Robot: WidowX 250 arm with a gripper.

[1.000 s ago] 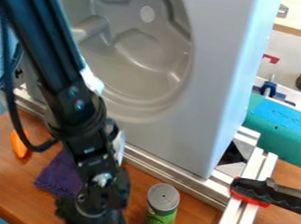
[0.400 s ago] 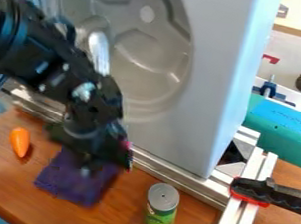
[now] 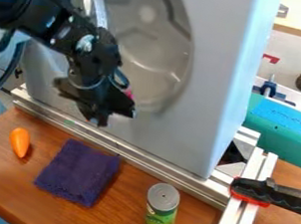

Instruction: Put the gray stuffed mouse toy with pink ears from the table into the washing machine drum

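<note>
One purple cloth (image 3: 79, 172) lies on the bench (image 3: 141, 203), spread fairly flat and with its whole upper surface showing; the gripper (image 3: 100, 118) hangs above and beyond its far edge, apart from it; I cannot tell whether the gripper is apart or together, nor whether anything is clamped in it, though a small pink patch shows at its side.

Over the last second the gripper has risen from low at the cloth's near right, passed over the far part of the cloth and gone up beyond it; the cloth, partly hidden before, has come fully into sight and seems to lie where it did; for the work, I judge that this passage left the cloth in place and uncovered, rather than carrying it off.

Left of the cloth lies an orange carrot-shaped thing (image 3: 20, 142); right of it and a little nearer stands a green can with a grey top (image 3: 162, 210); just beyond it runs a metal rail (image 3: 142, 159); behind that rises a grey panel with a round recess (image 3: 205, 89); well to its right sits a black and red clamp (image 3: 266, 192).
</note>
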